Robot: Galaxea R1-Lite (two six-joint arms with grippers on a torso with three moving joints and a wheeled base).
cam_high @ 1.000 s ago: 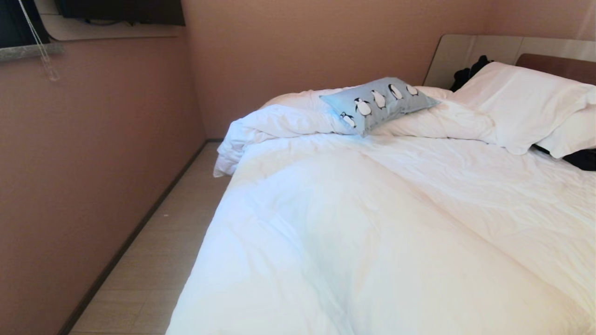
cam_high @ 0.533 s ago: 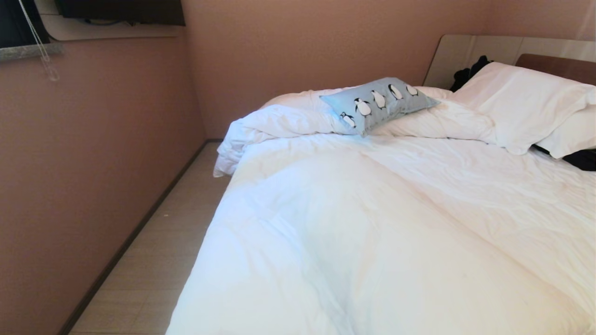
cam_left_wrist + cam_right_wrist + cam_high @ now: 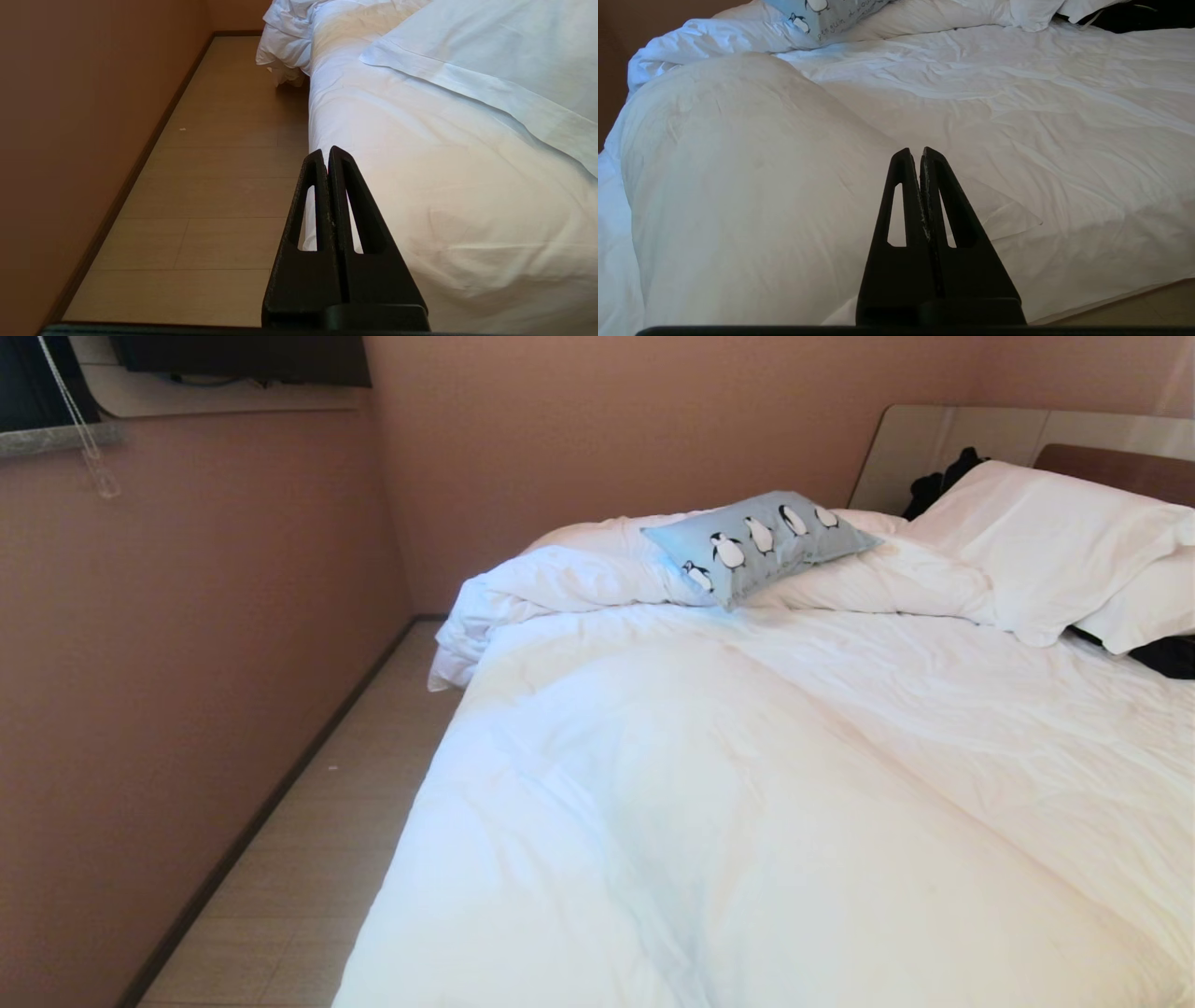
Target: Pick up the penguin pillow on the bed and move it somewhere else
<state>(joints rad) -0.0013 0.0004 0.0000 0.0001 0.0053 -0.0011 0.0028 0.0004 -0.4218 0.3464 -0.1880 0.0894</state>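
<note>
White duvet [image 3: 766,784] covers nearly all of the bed [image 3: 1102,462], rumpled and bunched into a roll along the far edge.

Counts:
- 1 penguin pillow [image 3: 761,543], light blue-grey, lying tilted on top of the bunched duvet roll at the far side of the bed, near the back wall [image 3: 653,439]. Head view shows 5 penguins in a row on it.
- 2 plain white pillows [image 3: 1046,546], stacked at the headboard end, right of the penguin pillow and apart from it.
- 2 dark items: one dark bundle [image 3: 943,481] behind the white pillows against the beige panel, one dark patch [image 3: 1167,655] under the lower white pillow. Can't tell what either is.
- 1 beaded cord [image 3: 79,425] hanging at the side wall, upper left.

Writing: right wrist view catches the pillow's lower corner, cursive print reads "penguin" plus more words I can't make out. No brand or label seen.

Grippers, neither visible in the head view:
- left gripper [image 3: 326,154]: fingers pressed together, nothing between them, pointing along the bed's side edge over the wood floor [image 3: 210,186].
- right gripper [image 3: 914,154]: fingers closed tip to tip, empty, above the near part of the duvet, aimed across the bed. Penguin pillow sits well beyond it at the far edge of that view.
</note>
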